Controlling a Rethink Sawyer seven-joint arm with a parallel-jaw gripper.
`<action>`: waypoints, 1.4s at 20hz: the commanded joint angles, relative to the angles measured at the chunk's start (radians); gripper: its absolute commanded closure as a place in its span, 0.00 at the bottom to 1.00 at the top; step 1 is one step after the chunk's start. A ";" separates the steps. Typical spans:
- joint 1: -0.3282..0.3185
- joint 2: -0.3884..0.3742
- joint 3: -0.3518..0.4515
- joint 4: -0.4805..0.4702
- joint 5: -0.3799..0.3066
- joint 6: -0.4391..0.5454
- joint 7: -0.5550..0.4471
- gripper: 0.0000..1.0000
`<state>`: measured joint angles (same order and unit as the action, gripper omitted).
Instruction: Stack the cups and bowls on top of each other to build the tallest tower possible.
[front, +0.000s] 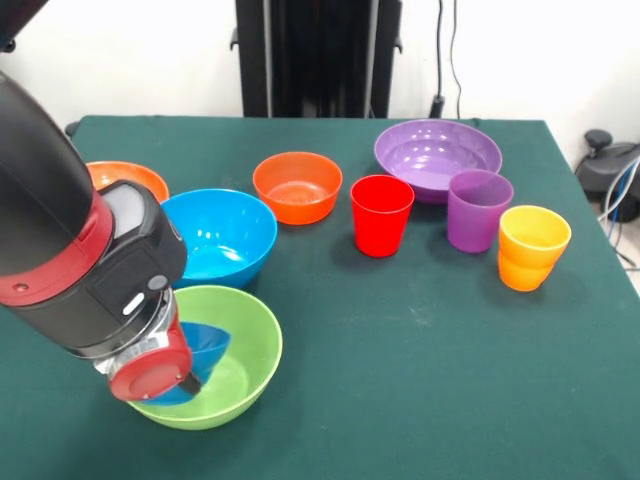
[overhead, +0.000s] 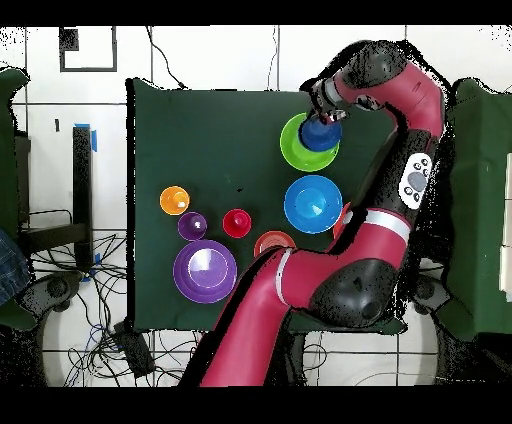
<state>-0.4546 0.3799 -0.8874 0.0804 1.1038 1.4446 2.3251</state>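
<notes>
Our gripper (front: 185, 378) holds the dark blue bowl (front: 205, 350) inside the green bowl (front: 245, 345) near the table's (front: 420, 340) front edge, nesting them as a base.

My arm (overhead: 300, 280) bends out from my base, folds back at the elbow and ends over the far part of the bench (front: 420, 330). My hand (front: 190, 380) hangs low under the red wrist cap; its fingers are hidden.
</notes>
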 joint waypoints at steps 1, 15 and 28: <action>0.023 0.029 -0.105 -0.009 0.114 -0.066 -0.078 1.00; 0.006 0.051 -0.230 -0.012 0.258 -0.051 -0.090 1.00; 0.048 -0.002 -0.189 0.019 0.222 -0.002 -0.101 1.00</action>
<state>-0.4484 0.4181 -1.1087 0.0798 1.3531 1.4446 2.3251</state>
